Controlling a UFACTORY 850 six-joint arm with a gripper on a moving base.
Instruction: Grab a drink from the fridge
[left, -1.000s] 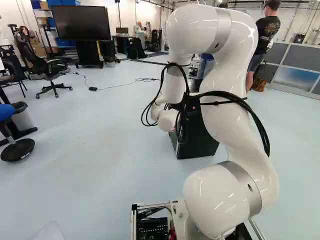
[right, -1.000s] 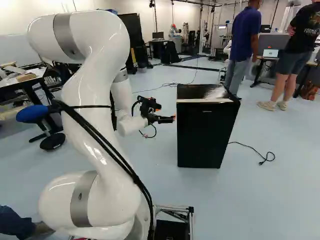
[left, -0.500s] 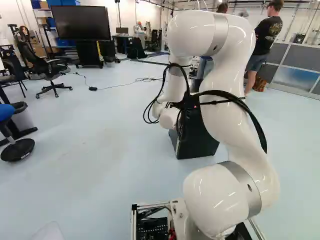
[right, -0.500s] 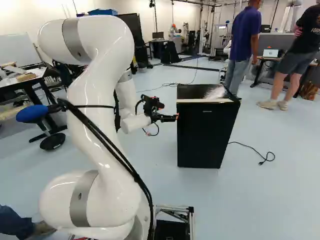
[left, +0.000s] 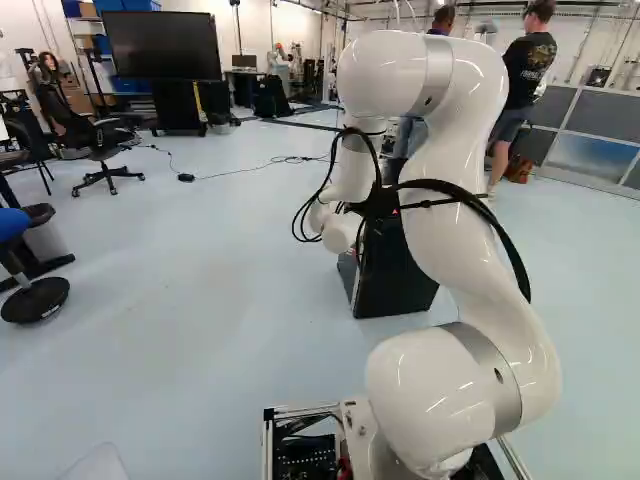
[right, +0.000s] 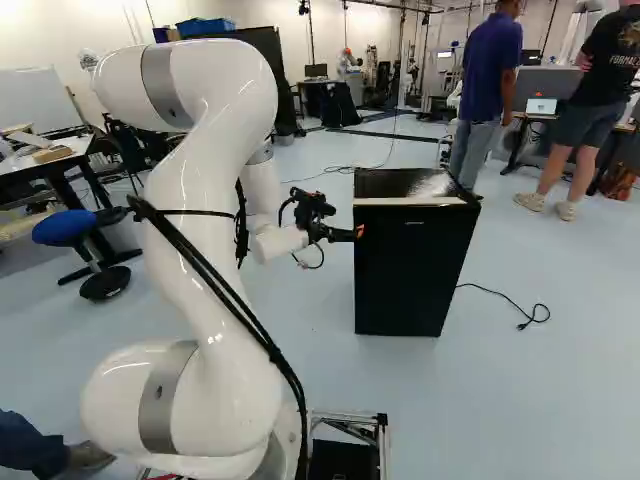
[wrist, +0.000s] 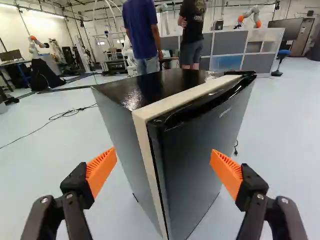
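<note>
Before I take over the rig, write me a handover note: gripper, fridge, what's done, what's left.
Gripper: jaws apart, holding nothing, reaching towards the fridge's upper part; whether it touches is unclear.
Fridge: upright on the floor, its near corner ahead, between the lines of the jaws.
Done: arm brought up to the fridge.
Left: open the fridge door, which looks shut, then find and grab a drink; none is in view.
</note>
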